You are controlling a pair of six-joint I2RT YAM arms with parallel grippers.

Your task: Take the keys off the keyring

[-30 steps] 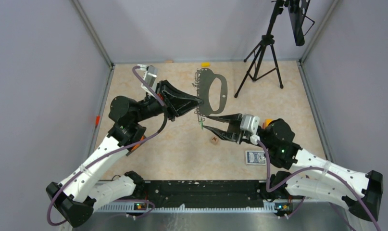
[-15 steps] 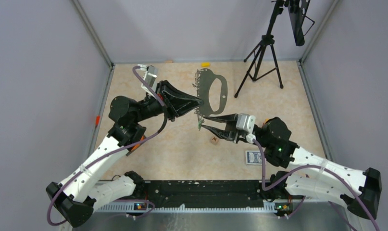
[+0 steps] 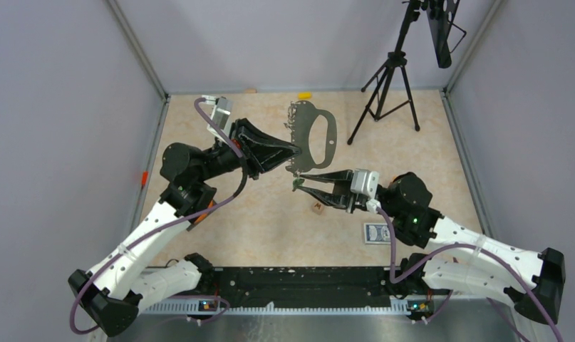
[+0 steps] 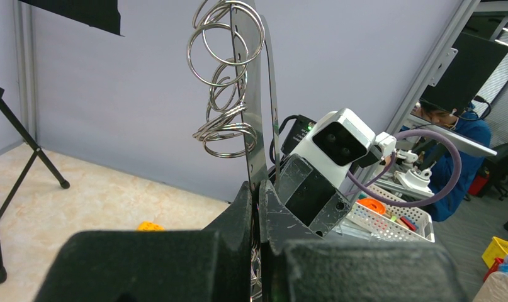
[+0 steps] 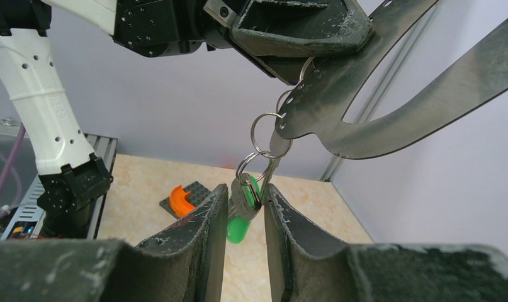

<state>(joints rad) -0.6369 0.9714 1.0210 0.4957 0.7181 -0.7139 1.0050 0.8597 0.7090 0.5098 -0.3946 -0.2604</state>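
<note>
The keyring [image 3: 303, 114] is a flat grey D-shaped plate held upright above the table. My left gripper [image 3: 295, 149] is shut on its scalloped edge; in the left wrist view [image 4: 259, 189] the plate [image 4: 254, 126] stands edge-on out of the jaws with several wire rings [image 4: 226, 75]. In the right wrist view the keys [image 5: 245, 196], one with a green head [image 5: 240, 228], hang on small rings from the plate [image 5: 339, 94]. My right gripper [image 5: 245, 187] is open, its fingers close on either side of the keys [image 3: 296, 183].
A black tripod [image 3: 387, 78] stands at the back right. A small brown cube [image 3: 317, 208] and a blue card box [image 3: 378, 233] lie under my right arm. A yellow block [image 3: 305, 95] sits by the back wall. An orange piece on a dark plate [image 5: 183, 198] lies at the left.
My right gripper has closed a little, and the hanging keys lie between its fingers. The left arm holds still.
</note>
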